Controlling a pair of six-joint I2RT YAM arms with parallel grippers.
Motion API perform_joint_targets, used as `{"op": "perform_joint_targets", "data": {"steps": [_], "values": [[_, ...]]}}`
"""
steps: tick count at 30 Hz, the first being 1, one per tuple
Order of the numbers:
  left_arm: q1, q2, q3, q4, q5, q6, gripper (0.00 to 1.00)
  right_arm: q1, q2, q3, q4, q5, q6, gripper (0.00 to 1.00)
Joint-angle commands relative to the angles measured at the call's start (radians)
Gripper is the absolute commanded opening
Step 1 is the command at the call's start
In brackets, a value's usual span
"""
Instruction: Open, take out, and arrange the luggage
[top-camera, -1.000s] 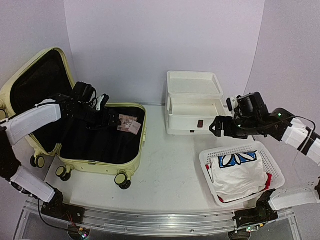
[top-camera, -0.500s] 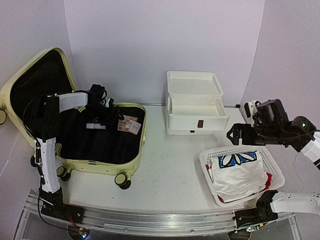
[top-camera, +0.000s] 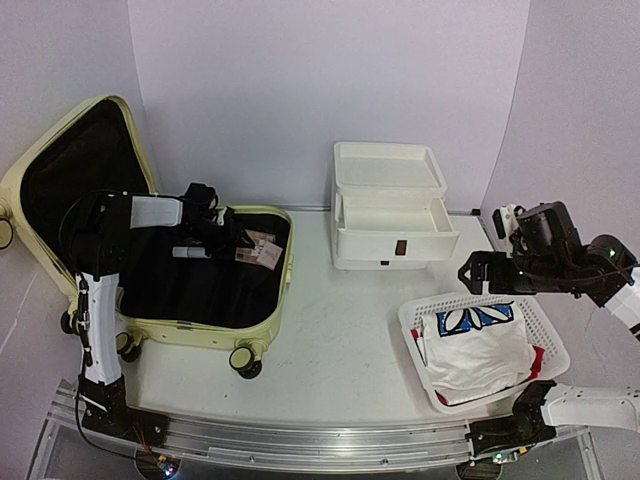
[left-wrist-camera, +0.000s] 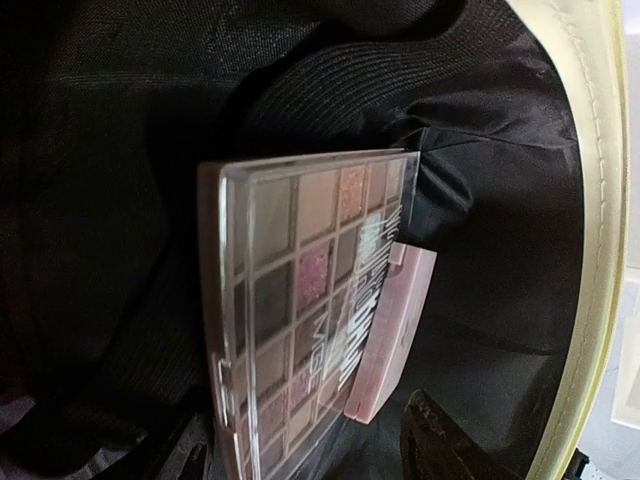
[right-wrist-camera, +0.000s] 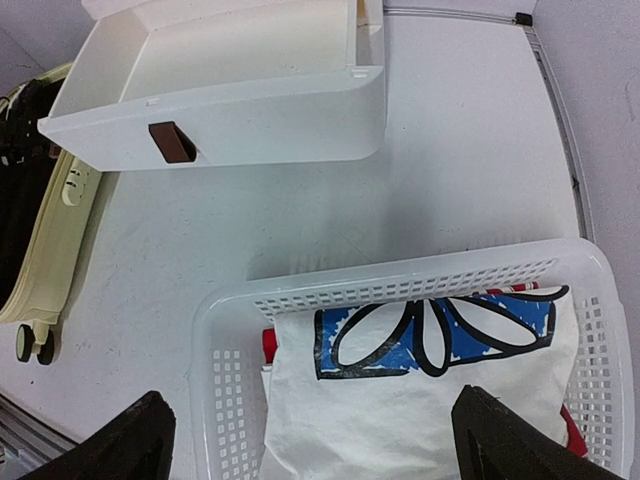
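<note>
The luggage (top-camera: 200, 332) lies opened around the left gripper (left-wrist-camera: 318, 447), giving it access. The right gripper (right-wrist-camera: 312, 440) hangs spread and empty above the mesh basket (right-wrist-camera: 400, 276). The left jaws, apart, straddle the eyeshadow palette (left-wrist-camera: 300, 300) just ahead, seemingly to lift it.

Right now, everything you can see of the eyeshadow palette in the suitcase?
The eyeshadow palette is a flat pink case with a clear lid, white lettering and a grid of pink, brown and glittery pans. It lies closed on the luggage's black lining near the yellow-green rim, overlapping a smaller pink case. The left gripper's open fingers flank its near end; contact unclear.
</note>
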Motion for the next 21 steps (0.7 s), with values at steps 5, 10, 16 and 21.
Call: {"op": "perform_joint_targets", "data": {"steps": [5,10,16,21], "values": [[0.01,0.014,-0.008,0.115,0.073,-0.051,0.49,0.004,0.015,0.033,0.014,-0.007,0.004,0.98],[0.02,0.018,-0.007,0.122,0.098,-0.071,0.31,0.004,0.028,0.038,0.014,-0.007,0.002,0.98],[0.028,0.006,-0.014,0.125,0.136,-0.103,0.16,0.004,0.075,0.062,0.014,-0.008,-0.012,0.98],[0.03,0.011,-0.017,0.133,0.171,-0.133,0.11,0.004,0.121,0.088,0.014,-0.022,-0.023,0.98]]}}
